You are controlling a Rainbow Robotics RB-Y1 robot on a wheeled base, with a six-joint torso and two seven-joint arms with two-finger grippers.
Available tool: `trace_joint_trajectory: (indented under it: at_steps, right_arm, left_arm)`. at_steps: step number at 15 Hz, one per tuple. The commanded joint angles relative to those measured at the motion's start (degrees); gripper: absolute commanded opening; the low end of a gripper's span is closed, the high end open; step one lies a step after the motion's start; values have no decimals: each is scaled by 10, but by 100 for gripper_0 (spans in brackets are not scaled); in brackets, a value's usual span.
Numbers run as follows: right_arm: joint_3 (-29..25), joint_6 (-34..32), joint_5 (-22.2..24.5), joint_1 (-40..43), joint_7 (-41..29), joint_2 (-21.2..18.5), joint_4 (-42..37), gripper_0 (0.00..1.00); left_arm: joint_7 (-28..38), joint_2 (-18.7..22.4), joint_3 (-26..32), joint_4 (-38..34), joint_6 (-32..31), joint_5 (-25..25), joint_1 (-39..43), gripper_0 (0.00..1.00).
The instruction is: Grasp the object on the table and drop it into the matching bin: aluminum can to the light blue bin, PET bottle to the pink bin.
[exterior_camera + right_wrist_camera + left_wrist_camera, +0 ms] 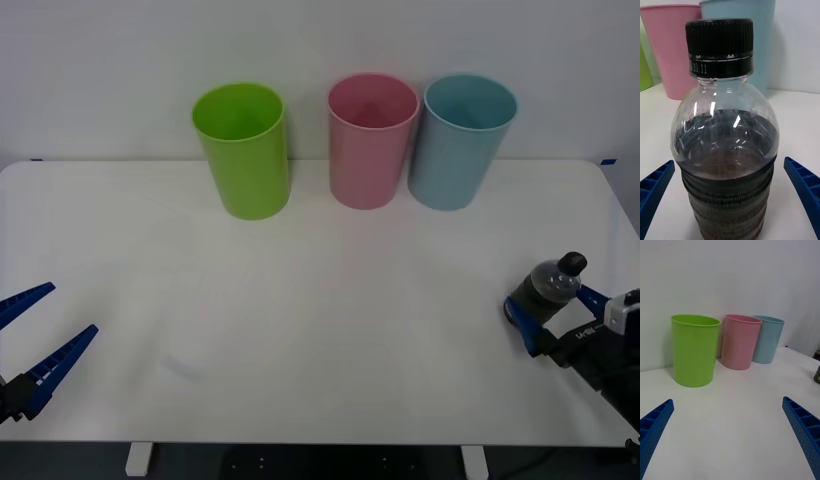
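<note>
The PET bottle [548, 288] stands upright near the right edge of the white bench [300, 330], well apart from the bins. The right tool [556, 318] has its blue fingers spread on either side of the bottle's dark lower body, clear of the plastic on both sides, so it is open and placed for a squeeze it has not yet made. It sits low around the ribbed lower body, I would guess because that part is stiffer and less likely to slip than the smooth shoulder under the black cap [719, 44].

The left tool [38, 335] waits open at the near left corner of the bench, out of the way.

I count one bottle, two tools and three bins. The bins stand in a row along the far edge: a lime green bin [241, 150], the pink bin [371, 139] in the middle, and the light blue bin [460, 140] just beside it, nearest the bottle's side. The pink one is the bottle's target.
</note>
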Motion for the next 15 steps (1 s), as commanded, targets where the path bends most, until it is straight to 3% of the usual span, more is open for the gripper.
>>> trace_joint_trajectory:
  at_steps: [1, 10, 11, 12, 13, 15]
  right_arm:
    - [11, 15, -11, -5, 6, 1, 0, 100]
    - [30, 35, -30, -10, 25, 1, 0, 100]
    - [30, 34, -30, -10, 26, 1, 0, 83]
    - [30, 35, -30, -10, 28, 1, 0, 19]
    - [30, 35, -30, -10, 29, 1, 0, 4]
    - [30, 34, -30, -10, 32, 1, 0, 0]
  left_arm:
    - [0, 0, 0, 0, 0, 0, 0, 100]
    - [0, 0, 0, 0, 0, 0, 0, 100]
    - [0, 0, 0, 0, 0, 0, 0, 100]
    - [0, 0, 0, 0, 0, 0, 0, 100]
    - [0, 0, 0, 0, 0, 0, 0, 100]
    - [0, 0, 0, 0, 0, 0, 0, 100]
